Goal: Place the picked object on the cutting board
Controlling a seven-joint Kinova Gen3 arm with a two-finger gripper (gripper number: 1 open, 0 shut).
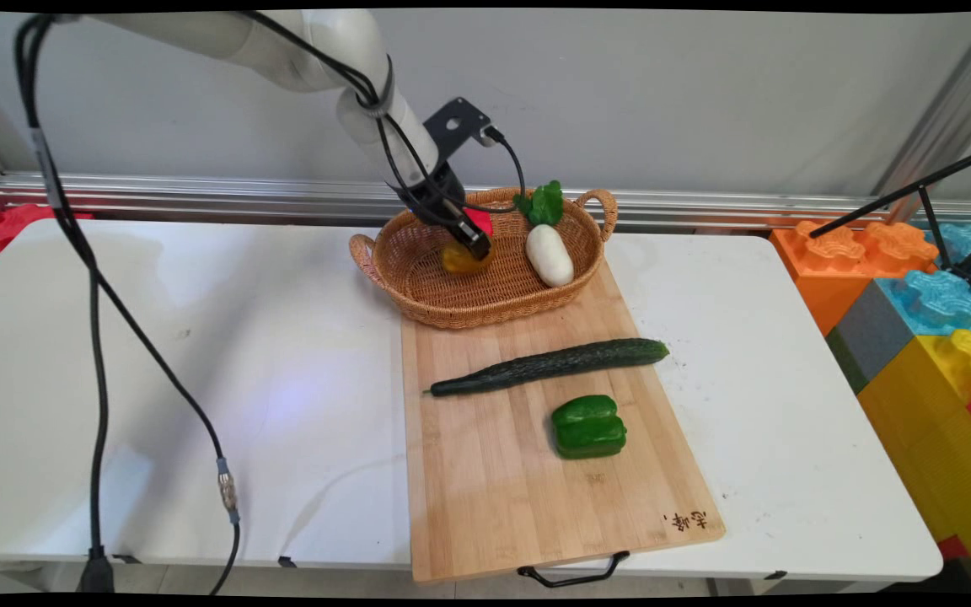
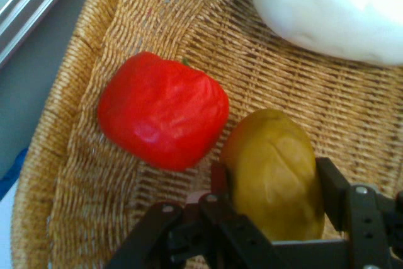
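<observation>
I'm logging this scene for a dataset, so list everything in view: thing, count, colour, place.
wicker basket: one, tan, far end of the cutting board.
yellow-brown fruit: one, in the basket, between the pincer's fingers.
red pepper: one, red, in the basket beside the fruit.
white radish: one, white with green leaves, right side of the basket.
cucumber: one, dark green, lying across the board.
green pepper: one, green, on the board nearer than the cucumber.
cutting board: one, light wood, on the table.
table: one, white.
foam blocks: several, orange, blue, yellow, right of the table.
pincer: one, black, shut on the fruit.
</observation>
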